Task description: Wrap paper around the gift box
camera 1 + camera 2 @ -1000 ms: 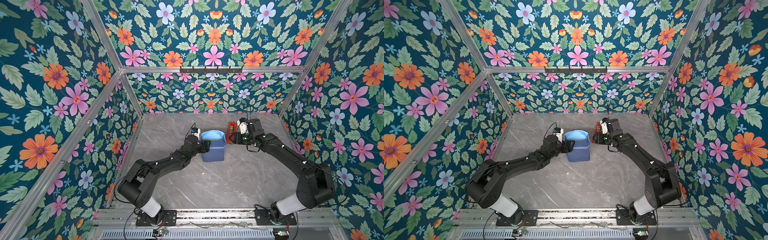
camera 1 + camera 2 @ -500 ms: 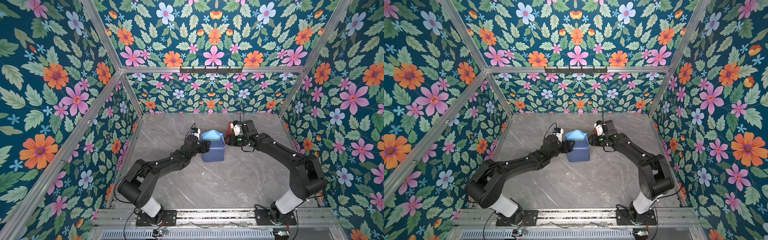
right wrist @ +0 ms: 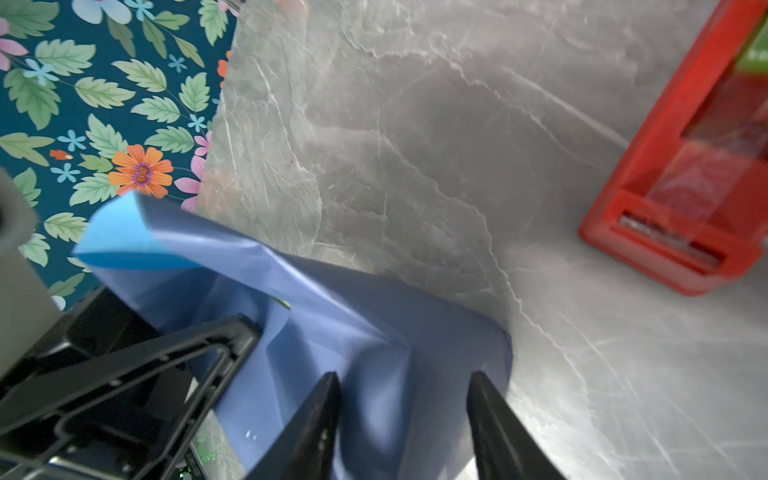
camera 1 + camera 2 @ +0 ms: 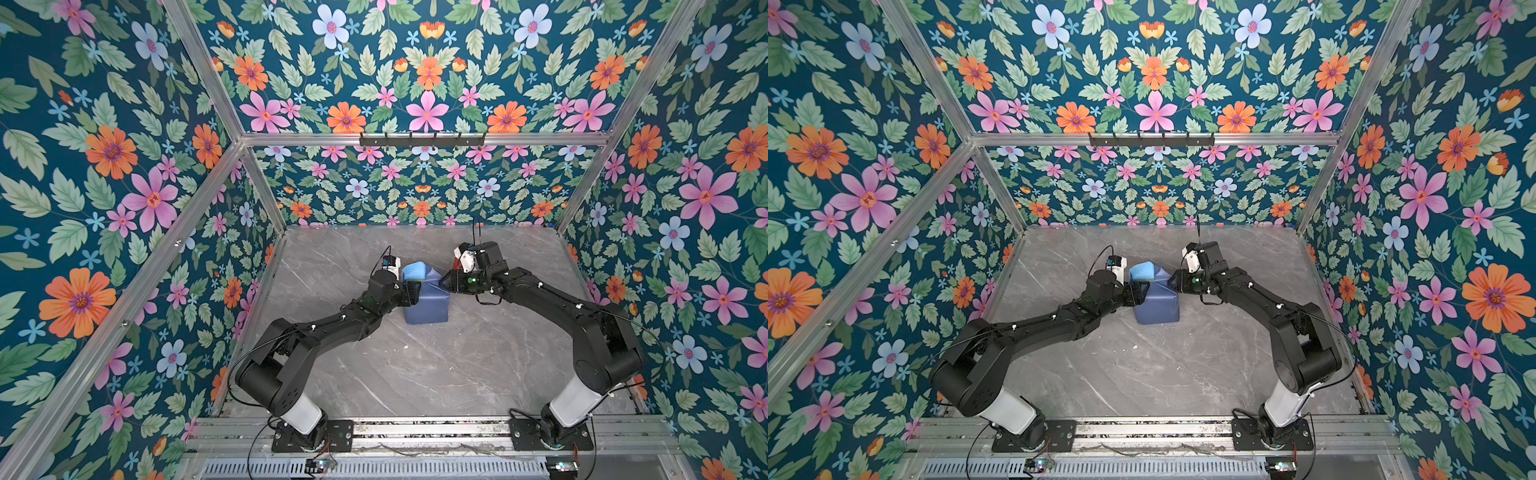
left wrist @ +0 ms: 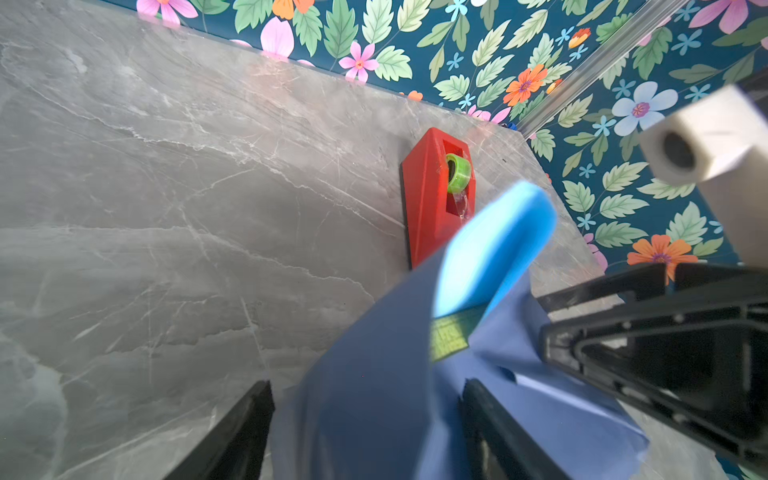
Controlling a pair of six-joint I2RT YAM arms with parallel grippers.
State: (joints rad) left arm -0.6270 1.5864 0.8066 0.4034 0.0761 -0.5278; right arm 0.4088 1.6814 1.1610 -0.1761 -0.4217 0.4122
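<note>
One paper (image 4: 428,305) flap upright, far end

Marble table (image 4: 415,374) — paper (image 4: 428,305) bundle, red tape dispenser (image 5: 428,199).

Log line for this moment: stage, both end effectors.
stage: paper folded boxlike, one flap up | left end effector: astride paper, grip unclear | right end effector: open at paper | tape dispenser: not held

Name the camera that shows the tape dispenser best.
Left wrist view: nearly the whole tape dispenser shows, green roll included. Right wrist view crops it; in both top views the right arm hides almost all.
</note>
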